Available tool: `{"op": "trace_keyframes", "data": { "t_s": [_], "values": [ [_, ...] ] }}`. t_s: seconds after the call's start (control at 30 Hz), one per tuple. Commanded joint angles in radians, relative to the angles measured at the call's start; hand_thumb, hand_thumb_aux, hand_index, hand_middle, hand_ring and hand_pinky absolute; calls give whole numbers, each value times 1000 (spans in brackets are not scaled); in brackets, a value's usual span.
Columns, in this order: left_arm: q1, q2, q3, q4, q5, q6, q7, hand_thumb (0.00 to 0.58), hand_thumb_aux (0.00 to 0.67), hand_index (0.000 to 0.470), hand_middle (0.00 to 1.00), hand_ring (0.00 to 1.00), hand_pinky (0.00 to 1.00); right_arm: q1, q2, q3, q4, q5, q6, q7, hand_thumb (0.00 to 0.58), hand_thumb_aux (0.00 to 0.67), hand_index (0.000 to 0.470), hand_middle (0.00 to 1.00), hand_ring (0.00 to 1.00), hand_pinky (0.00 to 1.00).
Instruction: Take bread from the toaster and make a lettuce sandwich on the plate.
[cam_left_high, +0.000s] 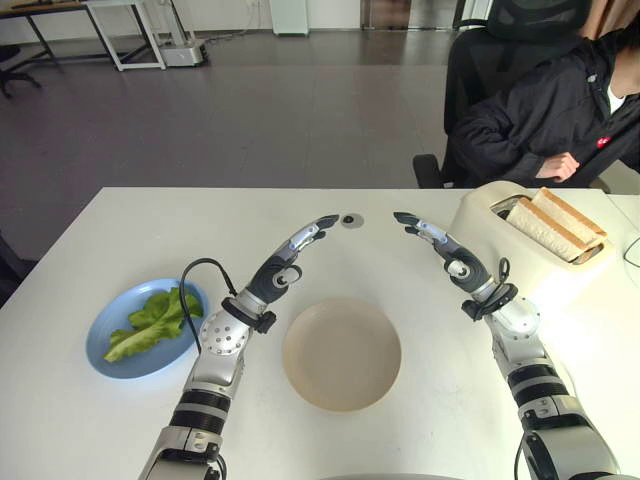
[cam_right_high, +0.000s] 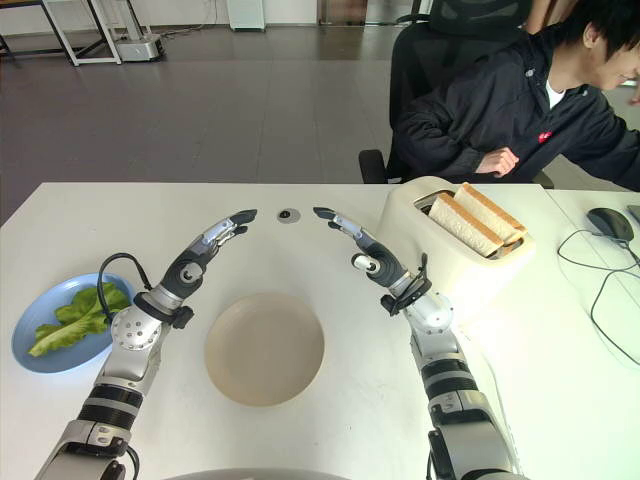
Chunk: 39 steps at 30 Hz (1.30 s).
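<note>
A cream toaster (cam_left_high: 520, 245) stands at the table's right side with two bread slices (cam_left_high: 556, 224) sticking up from its slots. A tan empty plate (cam_left_high: 341, 352) lies in the middle front. Lettuce (cam_left_high: 155, 320) lies on a blue plate (cam_left_high: 110, 350) at the left. My left hand (cam_left_high: 290, 256) hovers above the table behind the tan plate, fingers stretched out, holding nothing. My right hand (cam_left_high: 445, 252) is held out flat and open too, just left of the toaster and clear of the bread.
A small round metal fitting (cam_left_high: 352, 220) is set in the table between my hands. A computer mouse (cam_right_high: 606, 221) and cable (cam_right_high: 590, 300) lie at the far right. A person sits in a chair behind the toaster.
</note>
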Motion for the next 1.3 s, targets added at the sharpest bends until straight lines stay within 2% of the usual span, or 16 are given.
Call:
{"op": "trace_keyframes", "data": {
  "t_s": [0.03, 0.73, 0.83, 0.9, 0.97, 1.03, 1.1, 1.17, 1.3],
  "values": [
    [29, 0, 19, -9, -37, 23, -28, 0, 0, 0, 0, 0, 0, 1, -6, -4, -12, 35, 14, 37, 0, 0, 0, 0, 0, 0],
    [46, 0, 55, -25, -50, 36, -54, 0, 0, 0, 0, 0, 0, 10, -6, -12, -23, 49, 20, 82, 0, 0, 0, 0, 0, 0],
    [43, -4, 52, -23, -40, 34, -50, 0, 0, 0, 0, 0, 0, 36, -28, -20, -136, 100, 48, 100, 0, 0, 0, 0, 0, 0],
    [38, -8, 50, -20, -35, 34, -49, 0, 0, 0, 0, 0, 0, 58, -92, -71, -349, 208, 136, 104, 0, 0, 0, 0, 0, 0],
    [36, -12, 47, -19, -29, 34, -47, 0, 0, 0, 0, 0, 0, 56, -191, -181, -532, 280, 252, 63, 0, 0, 0, 0, 0, 0],
    [34, -16, 44, -16, -24, 32, -48, 0, 0, 0, 0, 0, 0, 44, -285, -302, -609, 235, 345, -6, 0, 0, 0, 0, 0, 0],
    [27, -21, 41, -10, -18, 32, -51, 0, 0, 0, 0, 0, 0, 45, -378, -402, -611, 111, 413, -79, 0, 0, 0, 0, 0, 0],
    [23, -24, 40, -7, -14, 30, -54, 0, 0, 0, 0, 0, 0, 64, -474, -450, -543, -46, 457, -137, 0, 0, 0, 0, 0, 0],
    [19, -27, 39, -3, -11, 28, -56, 0, 0, 0, 0, 0, 0, 104, -601, -422, -349, -325, 492, -251, 0, 0, 0, 0, 0, 0]
  ]
}}
